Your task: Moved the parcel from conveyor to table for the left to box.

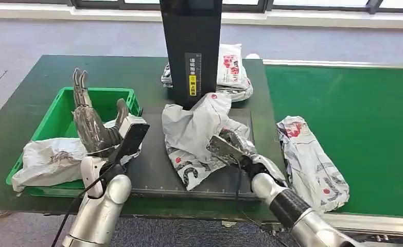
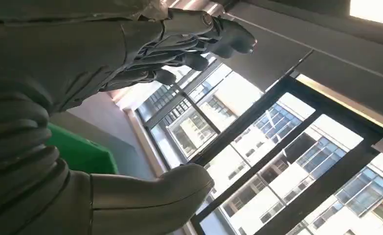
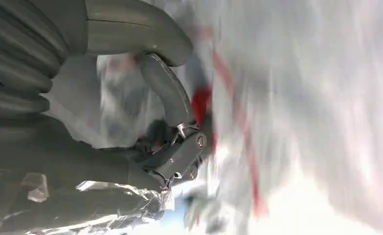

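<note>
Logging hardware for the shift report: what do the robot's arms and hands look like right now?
Both arms are silver tubes. The left hand has dark grey fingers, a grey ribbed cover and a black cable along its forearm. The right hand looks dark and metallic, behind it a black ribbed forearm section.

A yellow label with unreadably small characters sits on the black upright post

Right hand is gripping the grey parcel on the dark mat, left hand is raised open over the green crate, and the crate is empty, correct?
Not quite: the green crate is not empty. The head view shows a crumpled grey parcel lying in it. The right hand is releasing the grey parcel on the dark mat, and the left hand is raised open over the crate.
</note>
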